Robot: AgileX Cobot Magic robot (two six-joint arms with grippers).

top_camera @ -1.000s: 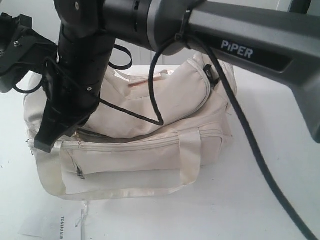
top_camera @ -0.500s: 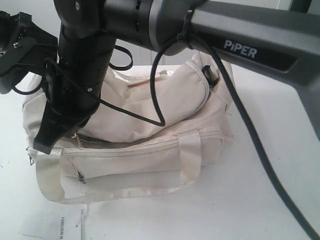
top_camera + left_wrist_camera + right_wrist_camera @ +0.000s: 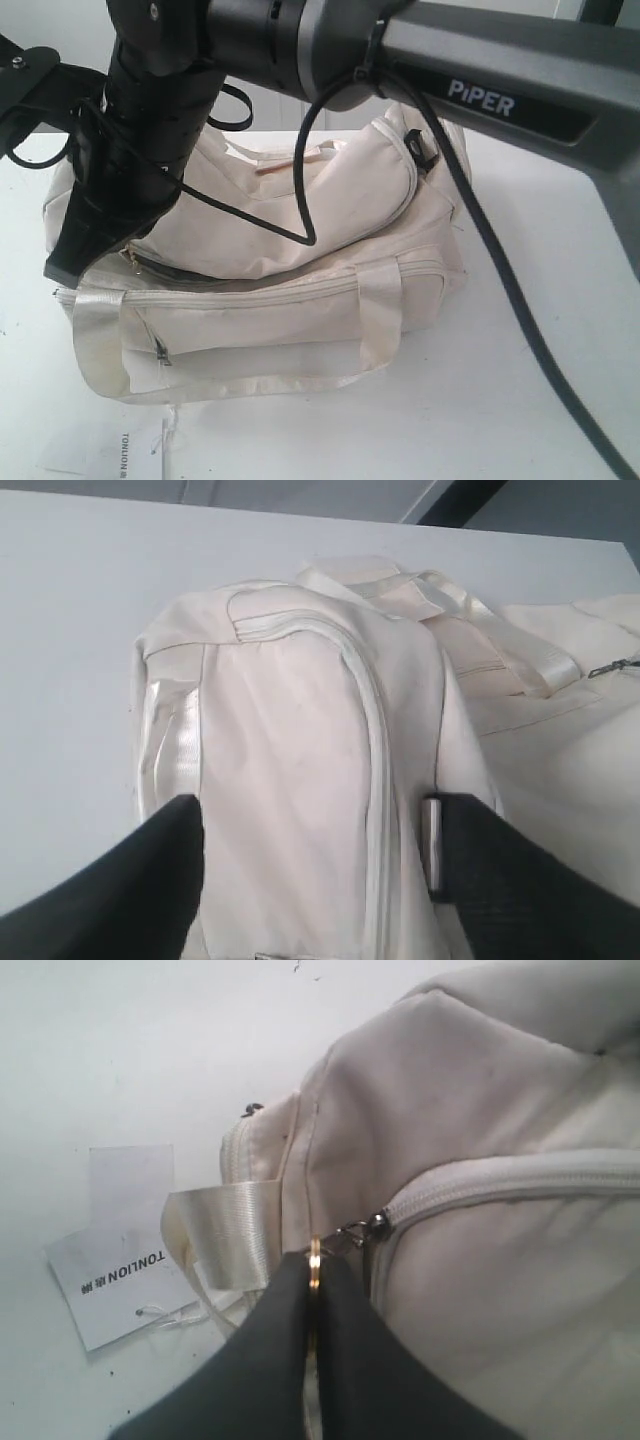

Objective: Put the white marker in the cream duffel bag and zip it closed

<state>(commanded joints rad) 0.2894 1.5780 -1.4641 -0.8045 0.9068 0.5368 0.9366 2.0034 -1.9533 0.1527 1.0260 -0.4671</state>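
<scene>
Cream duffel bag (image 3: 300,220) is sitting on the white table (image 3: 520,420). Just the one bag, kinda slumped, with its top flap folded over. The arms are at opposite ends of it.

Right gripper (image 3: 314,1260) is where it's happening. Its two black fingers are pinched tight on the little gold charm (image 3: 314,1251), which hangs off the main zip slider (image 3: 378,1224). The slider sits just past the fingertips, and the zip teeth run away from it across the top of the bag (image 3: 480,1090). In the exterior view the right gripper (image 3: 62,270) comes down onto the bag's end corner, with a single black cable (image 3: 310,190) drooping off the arm over the fabric.

Left gripper (image 3: 310,815) is spread wide, one finger (image 3: 165,865) on each side of the bag's end panel (image 3: 290,760). It isn't clamping anything as far as I can see. Can't tell if the fingers actually touch the cloth.

Further out from the right gripper:
- one shiny webbing handle (image 3: 380,310) looping across the front
- one front pocket zip with a small dark pull (image 3: 160,350)
- one black strap ring (image 3: 418,145) at the far end of the bag, right beside the left gripper
- one paper tag (image 3: 120,1270) printed TONLION, lying on the table near the right fingers
</scene>
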